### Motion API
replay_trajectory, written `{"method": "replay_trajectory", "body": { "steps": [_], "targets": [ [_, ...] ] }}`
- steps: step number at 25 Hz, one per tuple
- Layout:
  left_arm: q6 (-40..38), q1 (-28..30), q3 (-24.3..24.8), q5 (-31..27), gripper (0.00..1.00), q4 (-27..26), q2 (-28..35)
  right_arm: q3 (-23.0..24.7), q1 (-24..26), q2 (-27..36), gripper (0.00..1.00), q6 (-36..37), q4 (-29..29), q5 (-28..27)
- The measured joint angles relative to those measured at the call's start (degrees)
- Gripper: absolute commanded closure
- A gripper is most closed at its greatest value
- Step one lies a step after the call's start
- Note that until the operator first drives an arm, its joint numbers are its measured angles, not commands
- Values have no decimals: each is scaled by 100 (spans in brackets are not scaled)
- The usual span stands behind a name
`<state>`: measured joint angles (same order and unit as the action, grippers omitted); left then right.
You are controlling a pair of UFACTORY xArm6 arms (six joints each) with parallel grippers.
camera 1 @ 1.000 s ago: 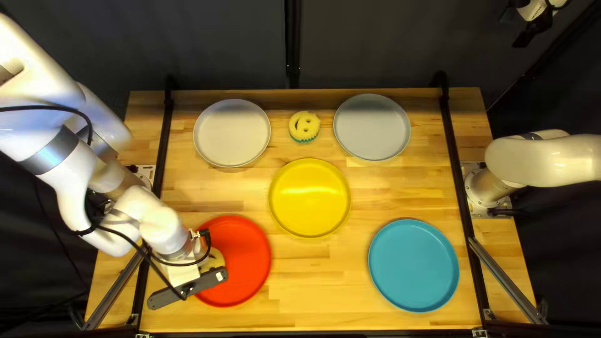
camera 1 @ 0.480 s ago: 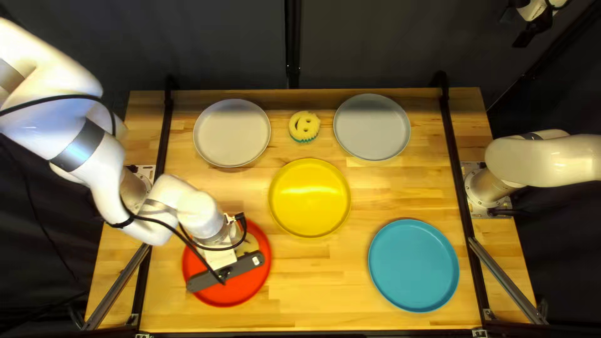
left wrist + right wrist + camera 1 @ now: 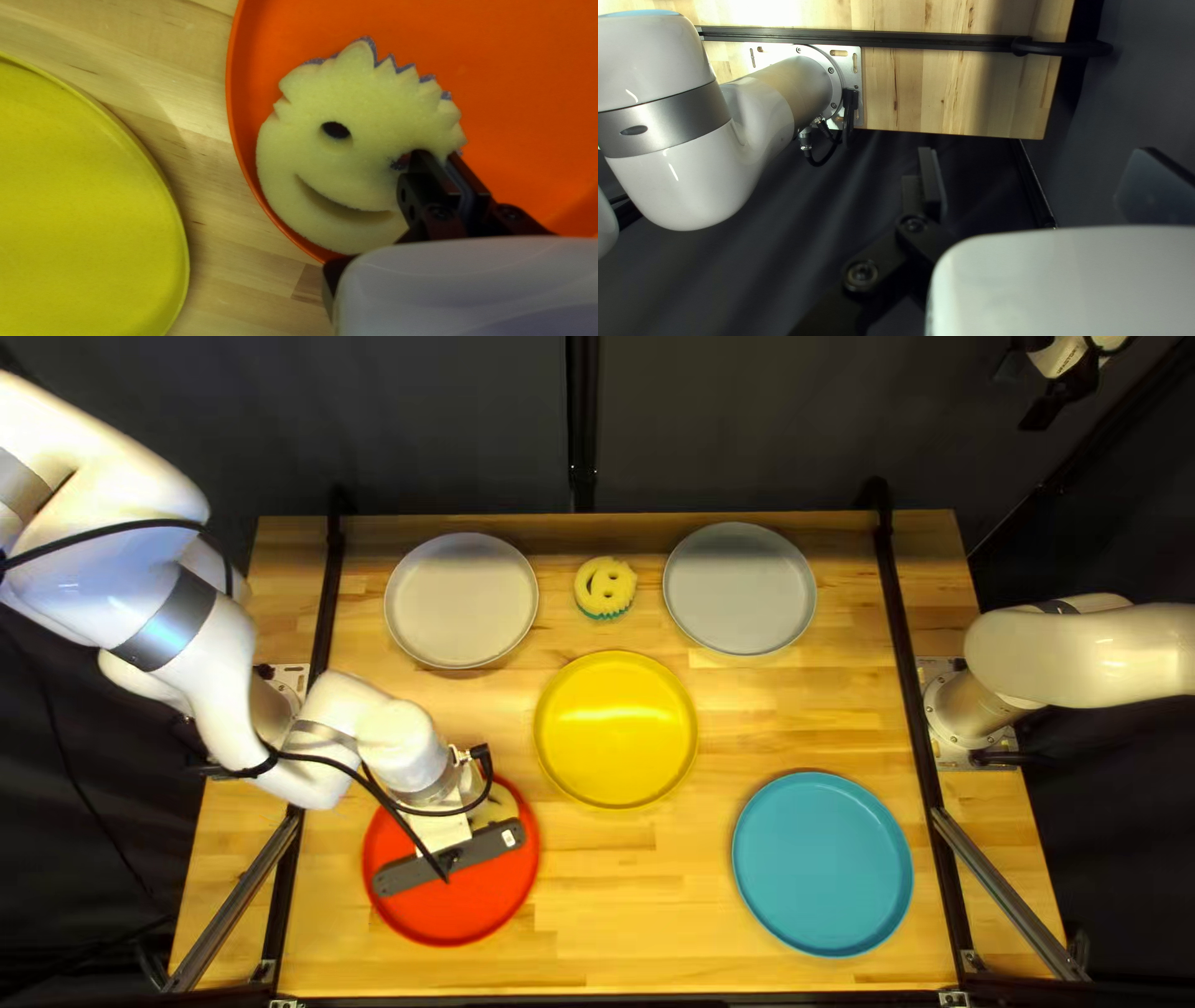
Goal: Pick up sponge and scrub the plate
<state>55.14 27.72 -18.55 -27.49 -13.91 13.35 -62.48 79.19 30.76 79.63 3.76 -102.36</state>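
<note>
My left gripper (image 3: 437,155) is nearly closed, pinching the sponge (image 3: 349,174) by a strip betw. one eye hole (image 3: 398,163) and its zigzag edge; most of the sponge lies off to one side of my fingers, toward the red plate (image 3: 454,909)'s rim facing the yellow plate (image 3: 616,729); it's roundish, so no long axis to speak of; the scrub prob. wants a sweep away from that rim, across the middle; left arm's the near one, my right gripper (image 3: 1038,152) being well apart, wide open, w/ nothing in it; count: 5 plates, i.e. red, yellow, blue plate (image 3: 822,865), white plate (image 3: 461,601), grey plate (image 3: 740,589); 2 sponges, incl. a spare sponge (image 3: 604,569) betw. the pale two.
</note>
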Motion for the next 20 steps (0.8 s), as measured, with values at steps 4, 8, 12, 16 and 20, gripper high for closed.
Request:
{"method": "replay_trajectory", "body": {
  "steps": [4, 8, 12, 16, 20],
  "targets": [
    [35, 64, 261, 34, 100, -189, 225, 0, 0, 0, 0, 0, 0, 0],
    [-37, 163, 503, -21, 100, -318, 504, 0, 0, 0, 0, 0, 0, 0],
    [-212, 319, 713, -79, 100, -395, 760, 0, 0, 0, 0, 0, 0, 0],
    [-545, 542, 1058, -214, 100, -400, 1307, 0, 0, 0, 0, 0, 0, 0],
    [-767, 777, 1296, -221, 100, -474, 1561, 0, 0, 0, 0, 0, 0, 0]
  ]
}}
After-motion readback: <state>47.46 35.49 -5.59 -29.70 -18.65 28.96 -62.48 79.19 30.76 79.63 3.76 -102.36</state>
